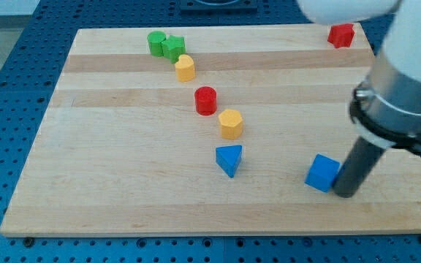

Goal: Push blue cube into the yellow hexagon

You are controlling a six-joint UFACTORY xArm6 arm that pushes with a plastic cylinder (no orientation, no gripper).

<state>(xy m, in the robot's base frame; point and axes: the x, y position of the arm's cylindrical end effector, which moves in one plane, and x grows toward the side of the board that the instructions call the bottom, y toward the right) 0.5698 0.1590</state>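
Eight small blocks sit on the wooden worktop (123,183), and my tip (344,193) rests near the view's bottom right, at the lower end of the dark rod that hangs from the arm's white and grey body. No gripper is fitted, so there is nothing to be wide, narrow or holding; the rod simply stands on the worktop. The blue cube (321,172) lies just to the view's left of my tip, touching it or nearly so; I cannot tell which. Further to the view's left of my tip, well apart from the cube, stands a blue triangular prism (229,159). Just above that prism, up and to the view's left of my tip, is a yellow hexagon (230,123), and a red cylinder (205,100) sits a little further up and left again. A yellow heart-shaped block lies beyond it, toward the view's top left. Far from my tip, near the worktop's top left edge, a green cylinder (156,43) and a green star-shaped block (173,47) touch each other. Almost straight above my tip, at the view's top, sits a red block (340,34) whose shape I cannot make out clearly.
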